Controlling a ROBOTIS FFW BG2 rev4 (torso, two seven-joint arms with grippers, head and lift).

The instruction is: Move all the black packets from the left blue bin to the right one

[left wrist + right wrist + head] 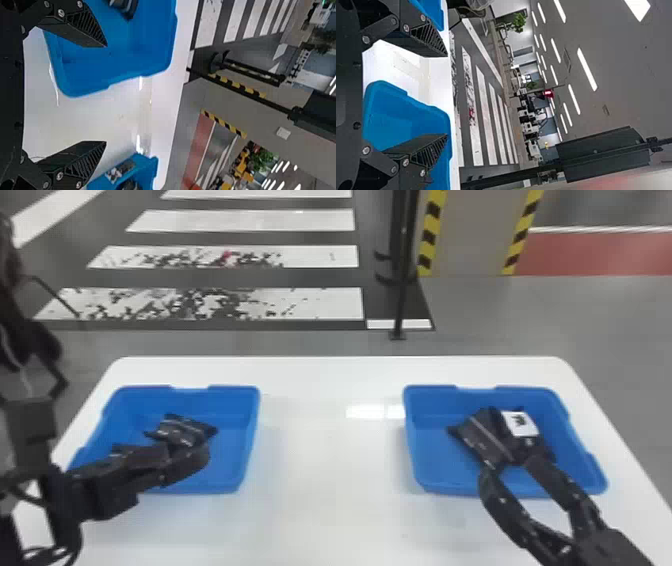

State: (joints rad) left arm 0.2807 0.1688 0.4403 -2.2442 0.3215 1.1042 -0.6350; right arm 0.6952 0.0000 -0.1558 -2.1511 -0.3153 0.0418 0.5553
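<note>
In the head view, my left gripper [187, 464] is over the near part of the left blue bin [240, 440], beside a crumpled black packet [181, 430]. The left wrist view has this gripper [105, 94] open, with part of a black packet [128, 7] beyond one finger in the bin. My right gripper [512, 466] reaches over the near rim of the right blue bin [435, 455]. Just past its fingertips lie black packets [482, 435], one bearing a white label [521, 424]. Seen from the right wrist, that gripper [447, 95] stands open with nothing between its fingers.
Both bins stand on a white table [330, 450], with a wide stretch of tabletop between them. Behind the table's far edge, a thin black post [402, 290] rises from the floor.
</note>
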